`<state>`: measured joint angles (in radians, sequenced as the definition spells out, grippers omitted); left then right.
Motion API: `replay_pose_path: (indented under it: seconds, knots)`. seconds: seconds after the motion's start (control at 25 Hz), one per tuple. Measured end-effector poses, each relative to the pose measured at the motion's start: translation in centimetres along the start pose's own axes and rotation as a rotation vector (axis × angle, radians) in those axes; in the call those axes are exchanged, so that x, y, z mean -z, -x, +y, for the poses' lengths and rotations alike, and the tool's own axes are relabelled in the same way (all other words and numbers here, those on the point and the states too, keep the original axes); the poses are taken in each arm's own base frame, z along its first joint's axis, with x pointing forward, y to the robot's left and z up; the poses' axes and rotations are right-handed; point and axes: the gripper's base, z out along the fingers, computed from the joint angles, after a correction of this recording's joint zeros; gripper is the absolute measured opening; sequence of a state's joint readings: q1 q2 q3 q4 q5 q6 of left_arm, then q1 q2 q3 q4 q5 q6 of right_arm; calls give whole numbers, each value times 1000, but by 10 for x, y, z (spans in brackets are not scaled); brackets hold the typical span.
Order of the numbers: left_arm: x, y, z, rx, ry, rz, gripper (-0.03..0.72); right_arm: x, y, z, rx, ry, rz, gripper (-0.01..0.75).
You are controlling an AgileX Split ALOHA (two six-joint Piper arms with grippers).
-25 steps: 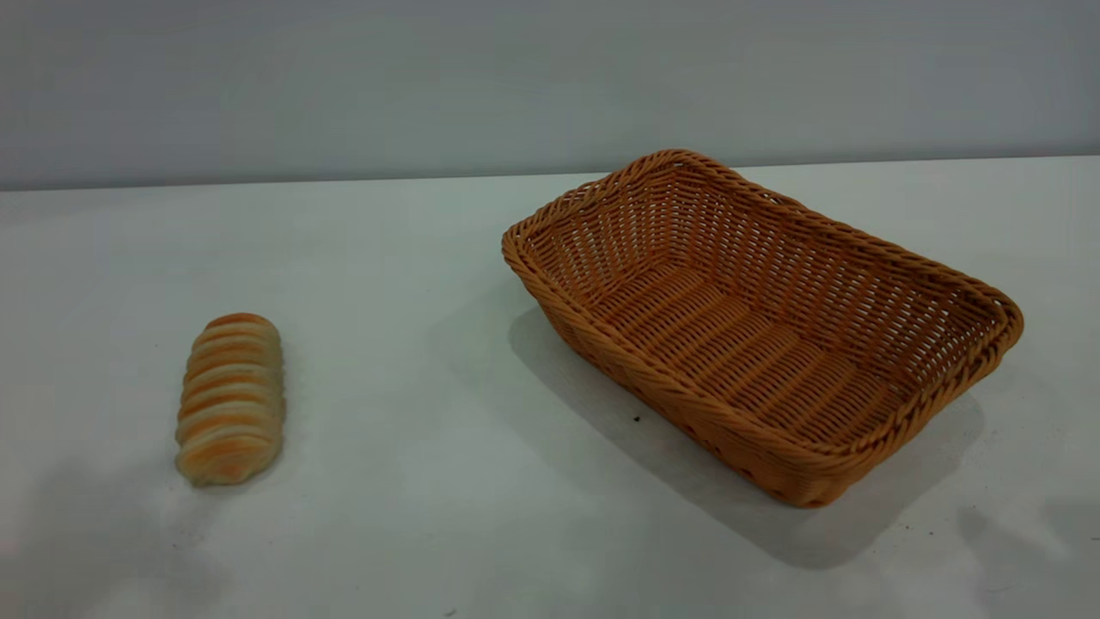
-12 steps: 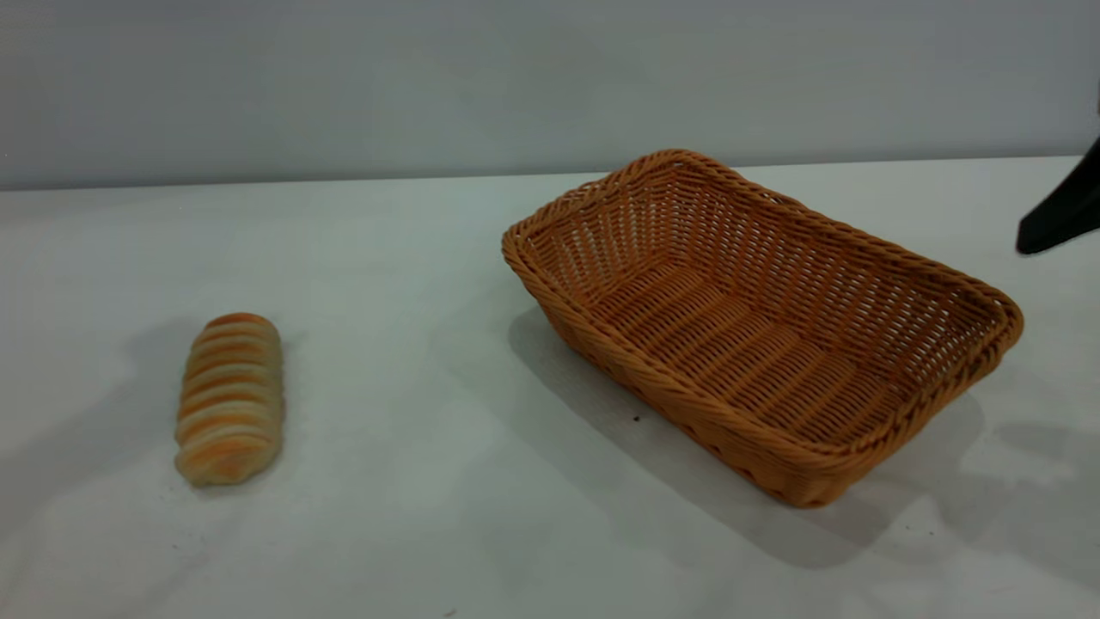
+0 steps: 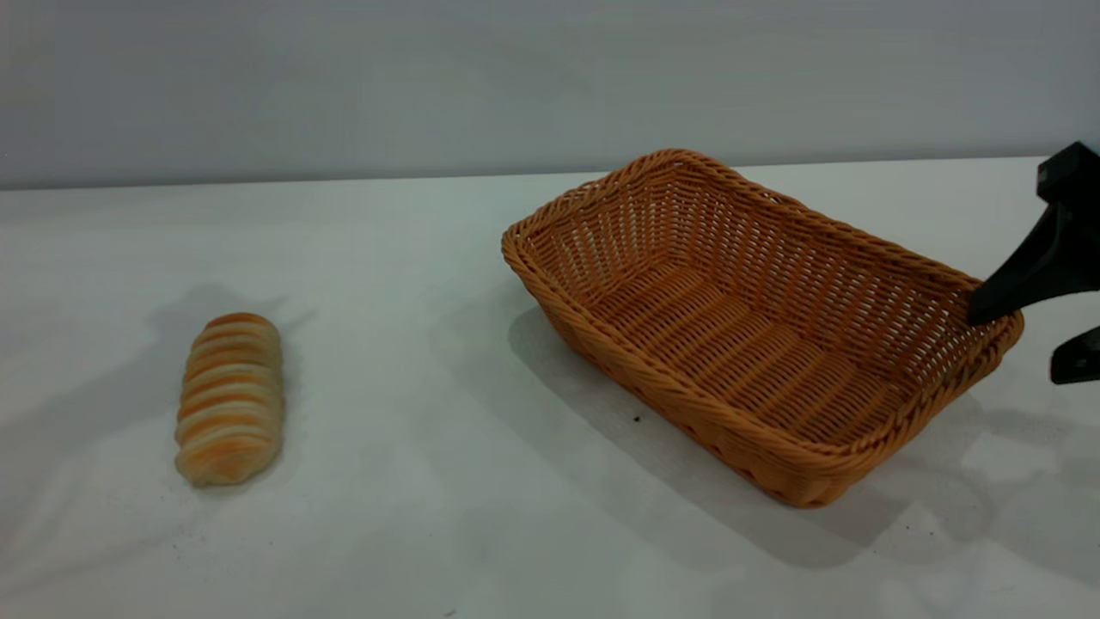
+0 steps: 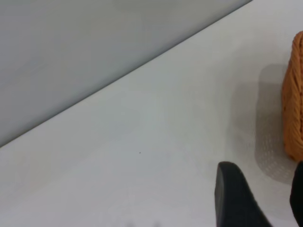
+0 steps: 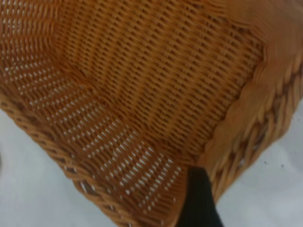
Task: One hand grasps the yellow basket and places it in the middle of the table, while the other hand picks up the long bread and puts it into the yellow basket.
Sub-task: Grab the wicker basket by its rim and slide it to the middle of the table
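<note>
1. No brand, label or writing can be read on anything here.

2. The yellow basket (image 3: pixel 760 331) sits on the white desk (image 3: pixel 430 284), in the right half and set at a slant, so one corner points to the far edge and the opposite corner to the near edge. It is upright, open side up, with nothing inside.

3. The right claw (image 3: pixel 1014 331) comes in from the desk's right edge at the basket's right-hand corner. Its upper finger tip is at the braided rim (image 3: pixel 997 320), on or just inside it; whether it truly touches cannot be told. The lower finger is outside the basket wall, beside that corner and above the desk. The two fingers stand apart, one on each side of the rim, and have not closed on it.

4. In the right wrist view, one dark finger (image 5: pixel 199 198) lies along the inner side of the basket's corner, with the woven floor and walls (image 5: pixel 142 94) filling most of the view.

5. The long bread (image 3: pixel 230 397) lies on the desk toward the left edge, nearer the front edge than the back, its length running front to back. It is well apart from the basket and from the right claw, and nothing touches it.

6. The left claw (image 4: pixel 265 198) shows only in its own wrist view: two dark finger tips with a gap between them, holding nothing, over bare desk, with one side of the basket (image 4: pixel 294 94) farther off.
</note>
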<state>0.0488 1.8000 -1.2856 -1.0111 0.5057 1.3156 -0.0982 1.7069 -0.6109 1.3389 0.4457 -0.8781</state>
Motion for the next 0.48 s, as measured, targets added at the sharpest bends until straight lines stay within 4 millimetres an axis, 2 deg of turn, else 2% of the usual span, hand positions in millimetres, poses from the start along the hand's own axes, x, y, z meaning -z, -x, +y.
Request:
replay_pose_path:
  seconds: [0.48]
  knots:
    - [-27,-16,12,43,7,48,357,-35,-6,-15,-68,40,58,553]
